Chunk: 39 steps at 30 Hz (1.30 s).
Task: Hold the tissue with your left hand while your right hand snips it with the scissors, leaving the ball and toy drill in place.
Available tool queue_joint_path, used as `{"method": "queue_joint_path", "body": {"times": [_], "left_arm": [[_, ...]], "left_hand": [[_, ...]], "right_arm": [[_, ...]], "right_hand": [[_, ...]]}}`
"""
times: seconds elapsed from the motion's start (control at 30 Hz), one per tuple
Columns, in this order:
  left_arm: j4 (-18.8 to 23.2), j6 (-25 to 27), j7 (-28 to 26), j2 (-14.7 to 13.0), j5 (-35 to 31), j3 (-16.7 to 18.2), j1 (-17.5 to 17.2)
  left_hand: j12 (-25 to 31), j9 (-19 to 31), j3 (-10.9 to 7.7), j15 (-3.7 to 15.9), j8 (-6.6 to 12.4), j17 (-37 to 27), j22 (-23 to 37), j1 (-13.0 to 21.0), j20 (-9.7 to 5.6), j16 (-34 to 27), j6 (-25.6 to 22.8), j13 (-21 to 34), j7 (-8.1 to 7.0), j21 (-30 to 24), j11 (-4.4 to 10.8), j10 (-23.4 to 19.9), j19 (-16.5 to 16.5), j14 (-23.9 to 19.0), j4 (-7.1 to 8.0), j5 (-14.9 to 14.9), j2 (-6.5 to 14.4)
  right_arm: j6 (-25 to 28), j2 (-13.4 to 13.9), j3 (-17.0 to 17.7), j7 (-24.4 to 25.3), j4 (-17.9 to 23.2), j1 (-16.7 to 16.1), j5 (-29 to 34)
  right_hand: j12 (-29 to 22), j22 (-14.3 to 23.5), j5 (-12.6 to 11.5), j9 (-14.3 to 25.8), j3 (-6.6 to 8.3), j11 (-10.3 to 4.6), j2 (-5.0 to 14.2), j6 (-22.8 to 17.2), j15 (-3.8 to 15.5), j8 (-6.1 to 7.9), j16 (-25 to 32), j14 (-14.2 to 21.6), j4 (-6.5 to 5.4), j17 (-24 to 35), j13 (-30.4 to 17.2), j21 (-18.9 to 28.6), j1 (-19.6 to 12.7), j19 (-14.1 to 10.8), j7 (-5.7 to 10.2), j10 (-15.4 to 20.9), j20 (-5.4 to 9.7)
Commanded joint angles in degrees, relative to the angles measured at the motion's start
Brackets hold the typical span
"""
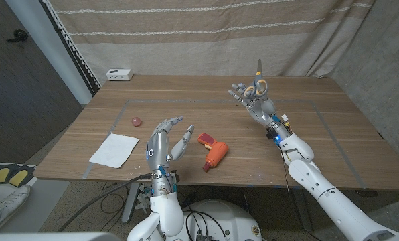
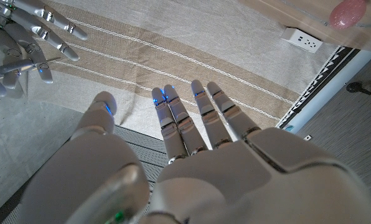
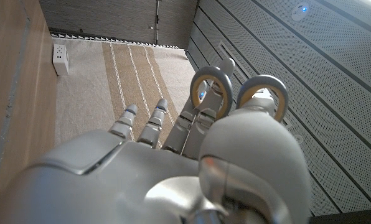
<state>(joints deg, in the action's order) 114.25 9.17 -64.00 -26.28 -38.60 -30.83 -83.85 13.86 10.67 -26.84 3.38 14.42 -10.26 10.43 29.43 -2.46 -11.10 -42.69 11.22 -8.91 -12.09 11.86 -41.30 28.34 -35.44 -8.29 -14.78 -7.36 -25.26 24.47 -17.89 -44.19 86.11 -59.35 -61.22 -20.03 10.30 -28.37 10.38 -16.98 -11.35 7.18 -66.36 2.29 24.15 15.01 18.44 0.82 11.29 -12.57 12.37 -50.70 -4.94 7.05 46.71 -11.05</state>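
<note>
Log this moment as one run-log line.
left hand: open, raised beside tissue | right hand: holds scissors aloft | tissue: uncut, flat | ball, toy drill: on table

Left hand (image 1: 165, 142) low, fingers apart — right hand (image 1: 256, 95) raised, seemingly gripping scissors (image 1: 258, 82).

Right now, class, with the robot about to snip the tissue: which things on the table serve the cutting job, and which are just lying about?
For the job:
- flat white tissue
- grey-handled scissors, held by the right hand
- left hand, holding nothing

Lying about:
- small pink ball
- orange toy drill
- white power strip
</note>
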Motion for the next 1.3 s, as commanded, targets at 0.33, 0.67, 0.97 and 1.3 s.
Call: {"method": "queue_joint_path", "body": {"times": [0.33,0.67,0.97,1.3], "left_arm": [[0.1,-0.5,0.0,0.0,-0.2,0.1,-0.4],[-0.1,-1.0,0.0,0.6,-0.8,0.3,-0.9],[0.0,-0.3,0.0,0.6,-0.7,0.0,-0.8],[0.2,0.2,0.0,0.1,-0.4,-0.5,-0.6]], "left_hand": [[0.4,0.0,-0.45,9.19,0.2,-0.2,0.1,0.5,-5.51,-0.5,-1.5,0.0,0.01,0.1,-0.23,-1.3,0.6,-1.0,0.15,0.2,0.2],[0.3,0.0,-0.5,9.22,0.13,-0.2,0.1,0.5,-5.5,-0.4,-1.7,0.0,-0.04,0.1,-0.19,-1.5,0.6,-1.2,0.14,0.3,0.2],[0.3,0.0,-0.57,9.25,0.12,-0.2,0.1,0.6,-5.5,-0.4,-2.2,0.0,-0.13,0.1,-0.24,-1.7,0.6,-1.3,0.11,0.4,0.2],[0.2,0.0,-0.64,9.25,0.03,-0.1,0.1,0.6,-5.49,-0.4,-2.4,0.0,-0.19,0.1,-0.21,-1.9,0.6,-1.4,0.09,0.5,0.2]], "right_arm": [[1.0,0.6,-0.2,1.1,1.6,-1.0,-1.0],[1.5,0.2,0.1,1.3,2.0,-1.4,-2.1],[2.0,-0.5,0.2,0.5,0.7,-1.4,-2.9],[1.2,-0.6,0.5,0.6,-0.5,-1.1,-2.0]], "right_hand": [[1.1,-0.1,-0.1,2.8,-0.39,1.56,-1.53,-4.6,1.2,1.62,-1.3,2.1,1.49,-0.5,0.7,-0.5,-2.1,-2.8,-1.99,0.4,-1.35],[1.3,0.1,-0.2,6.5,-1.05,0.28,-2.76,-12.5,2.16,8.27,-1.8,3.8,1.42,-0.2,0.7,-0.7,-1.8,-3.6,-5.01,2.9,-1.31],[2.4,0.1,-0.7,10.3,-0.84,-0.52,-2.63,-8.6,3.07,10.54,-2.4,3.3,1.17,0.0,0.5,-0.9,-1.8,-3.6,-3.89,2.2,-1.06],[2.1,0.2,-0.9,5.8,0.41,-0.64,0.64,-8.0,5.91,8.16,-2.3,3.9,0.54,0.3,0.3,-0.9,-2.2,-3.7,-4.03,5.4,0.05]]}}
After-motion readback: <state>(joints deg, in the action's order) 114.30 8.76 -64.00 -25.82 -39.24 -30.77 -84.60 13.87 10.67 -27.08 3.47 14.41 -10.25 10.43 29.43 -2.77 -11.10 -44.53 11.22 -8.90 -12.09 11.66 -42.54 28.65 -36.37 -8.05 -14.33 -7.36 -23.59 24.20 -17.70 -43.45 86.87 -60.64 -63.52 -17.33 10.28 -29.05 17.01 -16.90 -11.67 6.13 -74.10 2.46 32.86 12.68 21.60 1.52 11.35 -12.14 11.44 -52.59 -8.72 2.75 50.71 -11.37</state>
